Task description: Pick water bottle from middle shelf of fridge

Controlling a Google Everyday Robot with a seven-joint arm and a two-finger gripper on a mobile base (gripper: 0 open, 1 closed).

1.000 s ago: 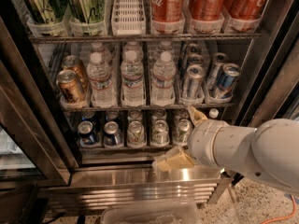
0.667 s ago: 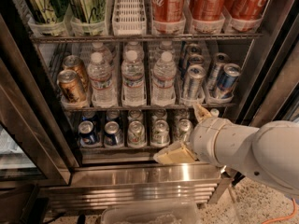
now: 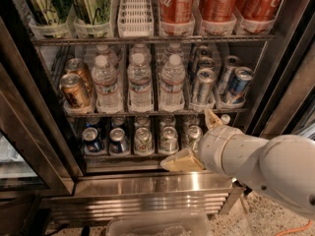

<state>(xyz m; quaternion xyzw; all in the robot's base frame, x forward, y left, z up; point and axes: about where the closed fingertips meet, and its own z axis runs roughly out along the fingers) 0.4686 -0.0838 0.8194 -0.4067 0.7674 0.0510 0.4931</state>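
Tool (image 3: pixel 197 140) hangs in front of the fridge (image 3: pixel 138 183), below the front edge of the table (image 3: pixel 147 113) and toward its right corner. Its two tan fingers (image 3: pixel 181 161) are spread wide, holding nothing. The water bottle (image 3: pixel 172 82) stands upright at the table's front edge, mid-row, between another bottle (image 3: pixel 139 81) and silver-blue cans (image 3: pixel 203 85).

The white arm (image 3: pixel 268 163) reaches in from the right, its gripper (image 3: pixel 186 139) empty, jaws spread wide.
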